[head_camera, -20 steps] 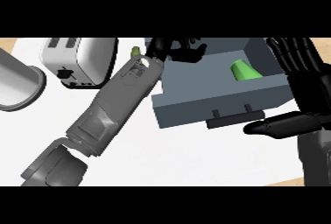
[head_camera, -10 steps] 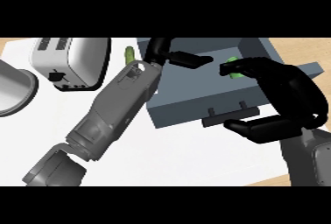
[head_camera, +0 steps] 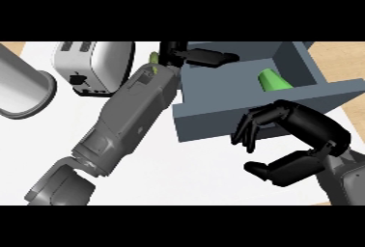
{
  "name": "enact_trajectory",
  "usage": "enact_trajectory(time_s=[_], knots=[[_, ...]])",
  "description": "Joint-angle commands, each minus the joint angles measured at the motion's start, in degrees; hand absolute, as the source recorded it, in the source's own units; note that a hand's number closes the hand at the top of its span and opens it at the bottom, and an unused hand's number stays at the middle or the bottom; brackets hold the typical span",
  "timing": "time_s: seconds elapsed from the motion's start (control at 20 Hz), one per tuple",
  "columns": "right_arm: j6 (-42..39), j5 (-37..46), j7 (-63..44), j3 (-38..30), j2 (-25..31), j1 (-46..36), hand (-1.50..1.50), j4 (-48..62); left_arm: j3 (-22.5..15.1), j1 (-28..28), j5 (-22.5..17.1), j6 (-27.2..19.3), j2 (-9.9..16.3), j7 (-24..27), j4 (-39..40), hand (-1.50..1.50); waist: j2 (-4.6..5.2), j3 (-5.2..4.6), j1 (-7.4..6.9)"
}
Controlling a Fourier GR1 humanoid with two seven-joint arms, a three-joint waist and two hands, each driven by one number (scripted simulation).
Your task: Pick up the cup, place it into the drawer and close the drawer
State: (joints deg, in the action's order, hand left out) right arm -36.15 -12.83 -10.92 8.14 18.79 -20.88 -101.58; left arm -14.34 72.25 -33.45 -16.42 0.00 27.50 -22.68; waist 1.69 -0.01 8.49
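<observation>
Handling first: the green cup [head_camera: 273, 80] looks like a small, light, stiff plastic piece with a smooth and probably slippery wall, so it should not deform or break; were it to be lifted again, its tapered sides would be the place to pinch. It already lies tipped on its side inside the grey drawer [head_camera: 235, 108], toward the right part of the compartment. The drawer itself looks rigid and box-like, and its flat front panel seems the natural surface to push for closing.

Going from left to right across the white desk [head_camera: 192, 173]: a steel cylinder [head_camera: 21, 91] stands at the far left, then a white toaster [head_camera: 92, 65]. The left robot hand [head_camera: 200, 55] reaches over the drawer's back left corner, fingers stretched out and holding nothing; the cup lies to its right and slightly nearer the robot. The right robot hand [head_camera: 299, 140] sits at the drawer's front face, fingers curled around empty space, with the cup beyond it, inside the drawer, not touching it.
</observation>
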Motion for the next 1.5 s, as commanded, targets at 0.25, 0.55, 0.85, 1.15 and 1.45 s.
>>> enact_trajectory(time_s=[0.25,0.55,0.85,1.15,1.45], knots=[[7.08,25.73,2.45,8.56,1.04,5.46,-1.5,-0.74,0.57,-0.69,-4.4,-0.78,0.0,2.53,0.71,-1.5,-0.95,0.06,-5.21],[12.5,36.73,12.46,11.02,0.36,1.99,-1.5,21.82,0.55,-7.48,-4.83,2.79,0.0,5.25,-3.37,-1.5,-1.13,0.08,-10.03],[17.58,42.97,20.75,11.99,-1.71,-5.09,1.5,42.96,1.38,-11.02,-4.59,5.26,2.91,4.63,-7.66,-1.5,-1.0,0.15,-12.88],[24.28,42.89,29.45,5.67,-3.06,-14.51,1.5,58.82,0.89,-17.82,-4.72,8.67,5.95,4.64,-12.99,-1.5,-0.78,0.22,-14.51],[27.06,39.72,33.56,-2.11,-1.14,-24.93,1.5,68.6,1.12,-19.09,-5.34,10.44,9.43,1.15,-16.37,-1.5,-0.24,0.32,-16.45]])
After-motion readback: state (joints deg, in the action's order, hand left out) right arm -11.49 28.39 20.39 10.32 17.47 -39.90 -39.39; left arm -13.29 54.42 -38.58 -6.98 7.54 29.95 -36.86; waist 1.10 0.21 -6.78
